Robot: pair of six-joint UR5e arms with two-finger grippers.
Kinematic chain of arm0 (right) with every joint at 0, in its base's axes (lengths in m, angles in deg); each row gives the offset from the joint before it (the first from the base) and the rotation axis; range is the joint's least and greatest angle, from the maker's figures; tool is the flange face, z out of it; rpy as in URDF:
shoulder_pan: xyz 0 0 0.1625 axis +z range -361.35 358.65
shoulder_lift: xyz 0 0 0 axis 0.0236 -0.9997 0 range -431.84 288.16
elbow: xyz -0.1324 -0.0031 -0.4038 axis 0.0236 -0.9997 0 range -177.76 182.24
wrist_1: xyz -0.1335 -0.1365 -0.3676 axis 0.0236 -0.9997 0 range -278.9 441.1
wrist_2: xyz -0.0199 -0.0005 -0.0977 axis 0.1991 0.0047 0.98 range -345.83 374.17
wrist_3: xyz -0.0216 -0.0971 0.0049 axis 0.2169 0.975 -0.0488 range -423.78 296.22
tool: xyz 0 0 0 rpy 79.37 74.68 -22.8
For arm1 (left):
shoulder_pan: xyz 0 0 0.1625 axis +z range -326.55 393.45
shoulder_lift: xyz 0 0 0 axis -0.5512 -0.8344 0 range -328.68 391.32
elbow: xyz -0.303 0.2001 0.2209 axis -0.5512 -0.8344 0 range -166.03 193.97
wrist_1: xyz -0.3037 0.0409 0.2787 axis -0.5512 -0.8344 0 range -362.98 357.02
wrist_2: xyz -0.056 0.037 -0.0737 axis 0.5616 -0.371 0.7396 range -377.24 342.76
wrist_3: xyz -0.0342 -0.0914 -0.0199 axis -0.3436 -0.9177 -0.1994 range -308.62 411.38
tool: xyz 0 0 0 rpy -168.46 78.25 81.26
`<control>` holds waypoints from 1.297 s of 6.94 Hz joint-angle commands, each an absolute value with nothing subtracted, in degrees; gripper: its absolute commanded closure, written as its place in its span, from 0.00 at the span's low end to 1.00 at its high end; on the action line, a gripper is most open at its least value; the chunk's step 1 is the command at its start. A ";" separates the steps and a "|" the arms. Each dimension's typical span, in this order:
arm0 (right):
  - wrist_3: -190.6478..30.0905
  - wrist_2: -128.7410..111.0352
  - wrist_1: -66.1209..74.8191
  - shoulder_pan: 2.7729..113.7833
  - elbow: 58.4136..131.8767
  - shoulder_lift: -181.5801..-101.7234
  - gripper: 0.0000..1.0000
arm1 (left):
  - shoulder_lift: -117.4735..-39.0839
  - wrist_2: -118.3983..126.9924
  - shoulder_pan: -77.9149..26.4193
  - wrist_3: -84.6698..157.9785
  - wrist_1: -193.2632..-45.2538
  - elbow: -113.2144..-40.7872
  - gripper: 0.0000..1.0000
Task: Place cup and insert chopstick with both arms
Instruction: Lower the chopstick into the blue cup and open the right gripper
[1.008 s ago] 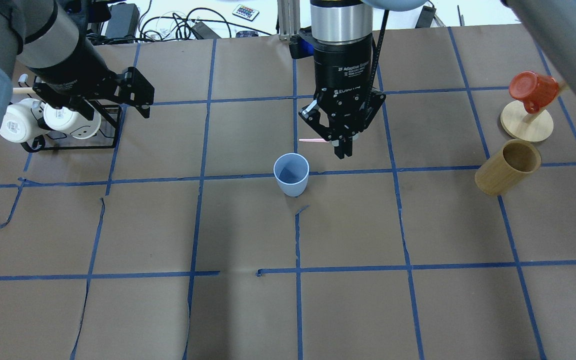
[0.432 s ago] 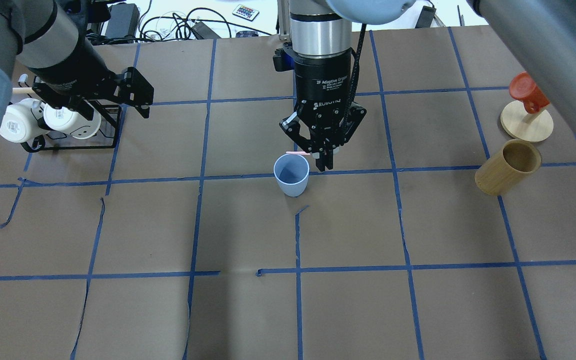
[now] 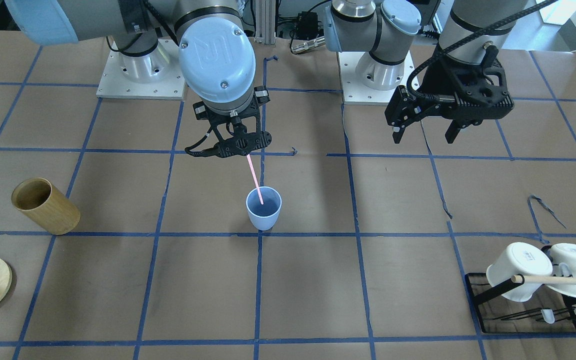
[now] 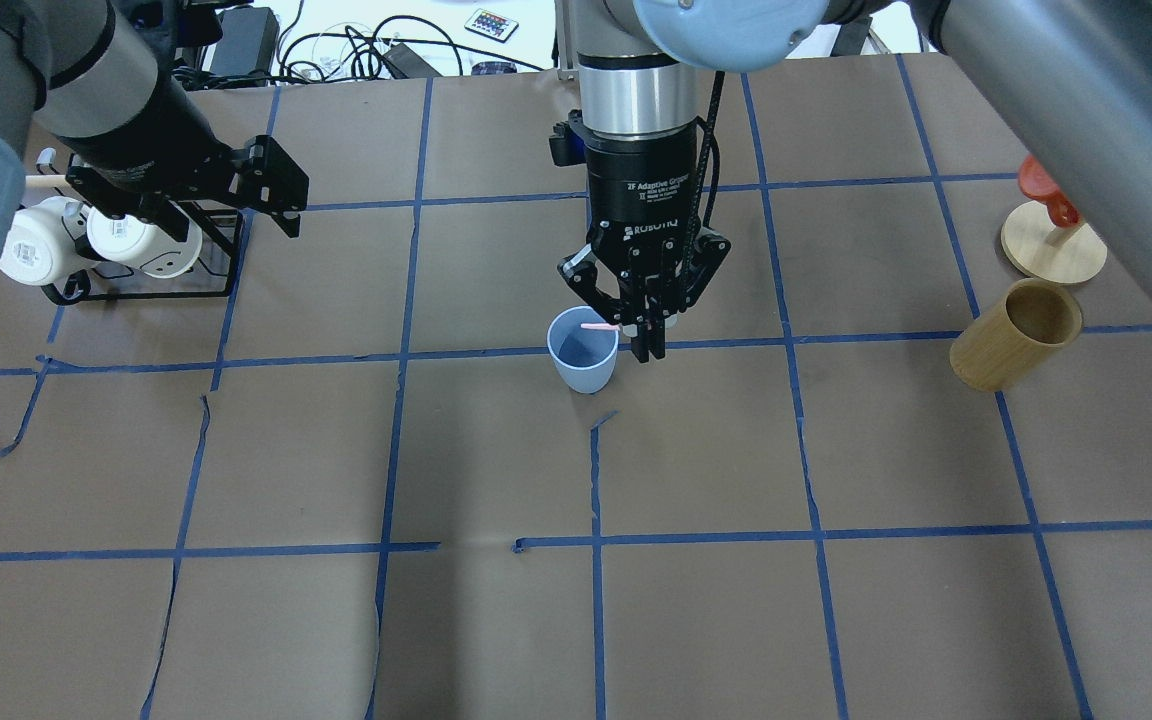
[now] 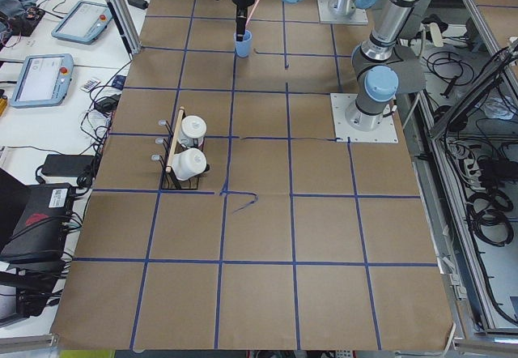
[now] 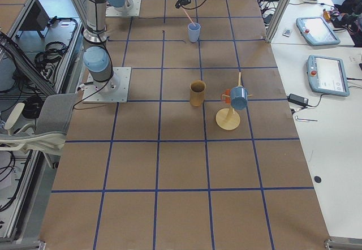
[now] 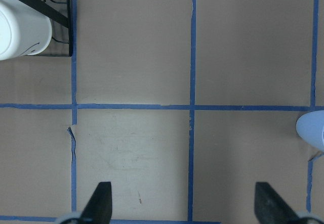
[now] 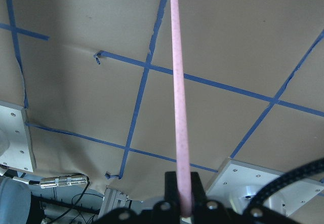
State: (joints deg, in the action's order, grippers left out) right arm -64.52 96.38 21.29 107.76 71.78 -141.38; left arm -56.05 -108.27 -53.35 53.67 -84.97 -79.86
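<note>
Insertion is in hand: right claw (image 3: 242,151), clenched on the chopstick (image 3: 254,180), points it into the cup (image 3: 264,217) below and should next lower, then let go; left claw (image 3: 423,135) hangs released.

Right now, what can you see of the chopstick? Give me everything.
The chopstick is a thin, straight, smooth pink stick of even thickness; the material is unclear. Its upper end is pinched in the shut right gripper. It slants down from there, and its lower tip is inside the mouth of the upright pale blue cup. Most of its length is above the rim. I cannot tell whether the tip touches the cup's bottom or wall.
</note>
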 commanded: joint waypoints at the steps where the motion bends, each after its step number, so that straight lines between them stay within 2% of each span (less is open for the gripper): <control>1: -64.74 95.91 21.33 107.81 72.11 -140.58 0.81 | -56.05 -108.29 -53.39 53.67 -85.07 -79.90 0.00; 2: -64.83 94.86 21.16 107.81 72.11 -140.23 0.71 | -56.05 -108.29 -53.39 53.67 -85.07 -79.81 0.00; 4: -64.83 94.68 21.24 107.89 72.11 -140.31 0.41 | -55.96 -108.12 -53.65 53.58 -85.07 -79.99 0.00; 5: -65.01 94.76 21.24 107.98 72.02 -140.31 0.35 | -55.87 -108.20 -53.74 53.58 -85.16 -80.07 0.00; 7: -65.45 95.72 21.07 107.90 71.33 -141.27 0.32 | -55.87 -108.12 -53.74 53.58 -85.16 -80.34 0.00; 9: -64.40 100.01 18.01 100.13 72.19 -146.17 0.00 | -55.87 -108.11 -53.74 53.58 -85.07 -80.34 0.00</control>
